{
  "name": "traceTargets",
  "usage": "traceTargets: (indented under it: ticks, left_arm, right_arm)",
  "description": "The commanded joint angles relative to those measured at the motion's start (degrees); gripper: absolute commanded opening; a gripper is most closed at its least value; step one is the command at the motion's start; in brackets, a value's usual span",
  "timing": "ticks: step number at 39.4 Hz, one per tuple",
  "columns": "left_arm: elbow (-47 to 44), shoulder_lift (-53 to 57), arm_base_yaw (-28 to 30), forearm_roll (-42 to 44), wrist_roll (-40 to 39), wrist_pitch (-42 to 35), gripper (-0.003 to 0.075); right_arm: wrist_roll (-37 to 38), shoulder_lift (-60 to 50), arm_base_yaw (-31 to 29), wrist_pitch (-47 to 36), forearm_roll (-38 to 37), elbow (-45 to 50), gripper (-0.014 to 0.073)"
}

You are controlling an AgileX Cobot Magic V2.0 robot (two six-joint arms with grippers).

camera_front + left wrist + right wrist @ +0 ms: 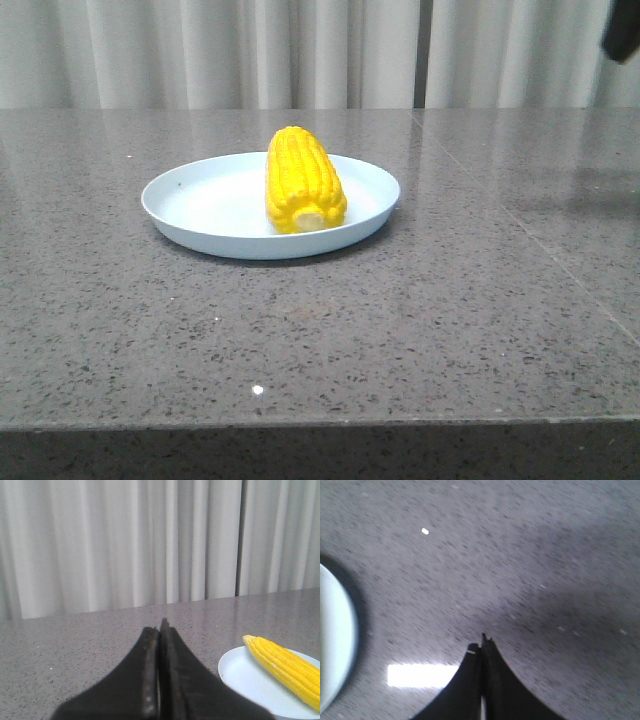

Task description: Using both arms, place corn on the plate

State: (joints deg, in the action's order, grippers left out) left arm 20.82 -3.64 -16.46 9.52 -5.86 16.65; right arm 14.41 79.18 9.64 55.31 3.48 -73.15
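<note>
With corn (303,181) already lying on plate (270,204), stub end toward camera, looks done bar retreat: back off high, no sweeping over the rim. Left gripper (159,630) pinched closed, empty, beside plate. Right gripper (483,642) closed, empty, over bare table (450,320). Nothing blocking; curtain (300,50) behind.

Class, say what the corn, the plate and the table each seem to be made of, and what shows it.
Corn: probably plastic; uniform bright yellow, slightly glossy kernels.
Plate: likely plastic or melamine; plain pale blue, smooth, thin rim.
Table: polished stone or a stone-look top; grey speckle, faint reflections.
</note>
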Motion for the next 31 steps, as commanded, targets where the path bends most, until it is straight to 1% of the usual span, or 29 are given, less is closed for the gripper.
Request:
traceTargets:
  ticks: [1, 7, 17, 20, 26, 31]
  left_arm:
    - [1.41, -0.69, 0.06, 0.10, -0.07, -4.50, -0.0020]
    - [1.41, -0.69, 0.06, 0.10, -0.07, -4.50, -0.0020]
    - [1.41, -0.69, 0.06, 0.10, -0.07, -4.50, -0.0020]
    - [1.41, -0.69, 0.06, 0.10, -0.07, -4.50, -0.0020]
    - [1.41, -0.69, 0.06, 0.10, -0.07, -4.50, -0.0020]
    - [1.41, -0.69, 0.06, 0.10, -0.07, -4.50, -0.0020]
  right_arm:
    - [-3.11, -7.52, -1.56, -6.40, -0.20, 4.62, -0.0116]
    - [-3.75, -17.40, -1.67, -16.00, -4.77, 17.26, -0.0117]
    - [-3.75, -38.99, -1.67, -31.46, -7.70, 39.86, -0.0121]
    - [-3.75, -46.50, -1.67, -34.17, -8.11, 45.49, -0.0121]
    - [-3.75, -59.42, -1.67, -37.16, -9.58, 52.24, -0.0121]
    - [-3.75, -66.23, -1.67, -39.18, -10.07, 53.38, -0.0121]
